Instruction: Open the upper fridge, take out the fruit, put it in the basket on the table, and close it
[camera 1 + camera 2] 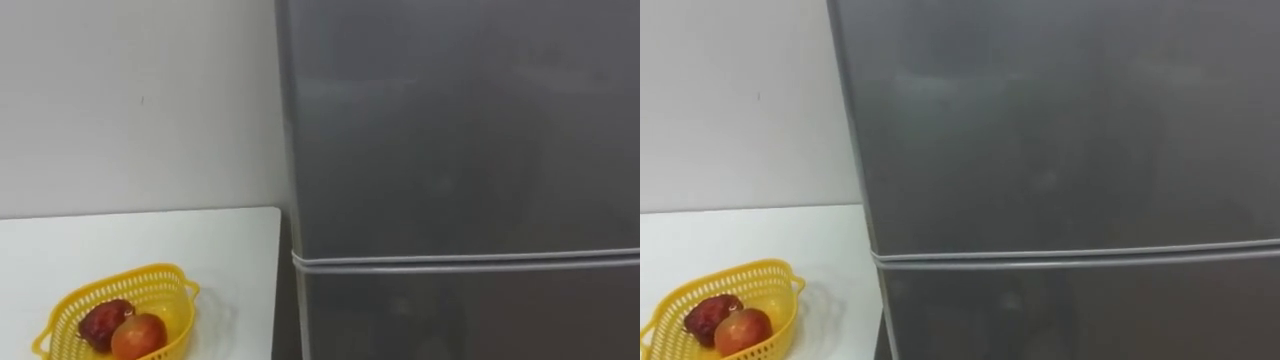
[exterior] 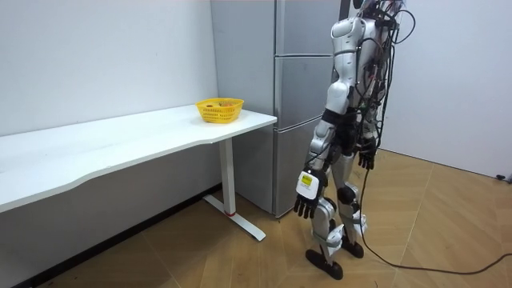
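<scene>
Risk sits well above your slack, empty left hand (image 2: 306, 194) and right hand (image 2: 366, 157): the shut upper fridge door (image 1: 460, 120) shows no handle, so a pull may slip.

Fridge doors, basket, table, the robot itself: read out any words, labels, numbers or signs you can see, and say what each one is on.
No text here can be read.
Fridge: both doors plain grey, no lettering.
Yellow basket and white table: no print.
Tag on the back of the left hand, room view: any print is too small to read.
</scene>
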Tool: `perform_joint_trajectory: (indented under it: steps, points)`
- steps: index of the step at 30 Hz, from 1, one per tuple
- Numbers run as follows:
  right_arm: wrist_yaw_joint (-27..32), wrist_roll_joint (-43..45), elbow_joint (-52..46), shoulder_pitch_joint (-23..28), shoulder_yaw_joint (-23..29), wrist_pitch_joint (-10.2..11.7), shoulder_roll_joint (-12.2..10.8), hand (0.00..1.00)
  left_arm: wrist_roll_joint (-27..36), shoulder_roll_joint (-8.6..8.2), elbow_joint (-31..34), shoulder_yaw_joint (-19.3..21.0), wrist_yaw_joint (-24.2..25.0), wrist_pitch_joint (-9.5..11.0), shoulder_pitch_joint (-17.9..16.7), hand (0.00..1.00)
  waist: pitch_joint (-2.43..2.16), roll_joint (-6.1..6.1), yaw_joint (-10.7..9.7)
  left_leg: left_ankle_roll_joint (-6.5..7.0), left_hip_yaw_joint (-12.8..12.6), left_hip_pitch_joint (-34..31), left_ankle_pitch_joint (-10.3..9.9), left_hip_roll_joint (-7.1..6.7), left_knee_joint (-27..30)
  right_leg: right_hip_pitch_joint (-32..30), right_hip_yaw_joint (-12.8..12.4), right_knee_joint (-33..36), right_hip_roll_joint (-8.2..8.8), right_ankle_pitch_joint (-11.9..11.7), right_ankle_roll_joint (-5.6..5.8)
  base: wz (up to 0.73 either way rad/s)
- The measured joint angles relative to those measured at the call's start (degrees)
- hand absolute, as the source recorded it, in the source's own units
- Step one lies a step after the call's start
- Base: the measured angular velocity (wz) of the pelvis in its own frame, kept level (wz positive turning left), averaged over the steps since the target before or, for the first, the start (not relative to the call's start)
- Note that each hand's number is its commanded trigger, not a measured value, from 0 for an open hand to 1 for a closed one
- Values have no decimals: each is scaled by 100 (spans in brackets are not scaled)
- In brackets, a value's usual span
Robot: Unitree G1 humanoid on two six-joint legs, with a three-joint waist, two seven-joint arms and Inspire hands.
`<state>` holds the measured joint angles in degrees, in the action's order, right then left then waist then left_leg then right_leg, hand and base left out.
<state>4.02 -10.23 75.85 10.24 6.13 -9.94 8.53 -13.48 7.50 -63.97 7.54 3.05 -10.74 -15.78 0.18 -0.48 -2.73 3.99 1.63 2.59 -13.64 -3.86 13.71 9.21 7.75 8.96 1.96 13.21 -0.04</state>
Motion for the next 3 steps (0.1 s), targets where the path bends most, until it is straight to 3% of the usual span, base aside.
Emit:
perform_joint_trajectory:
  steps: [3]
  points:
    - [-104,75,28,4,0,-143,1,0,-61,-2,3,-7,6,-27,9,0,12,-21,-15,1,6,7,-1,-1,-7,-10,23,36,-2,-1,-1,0]
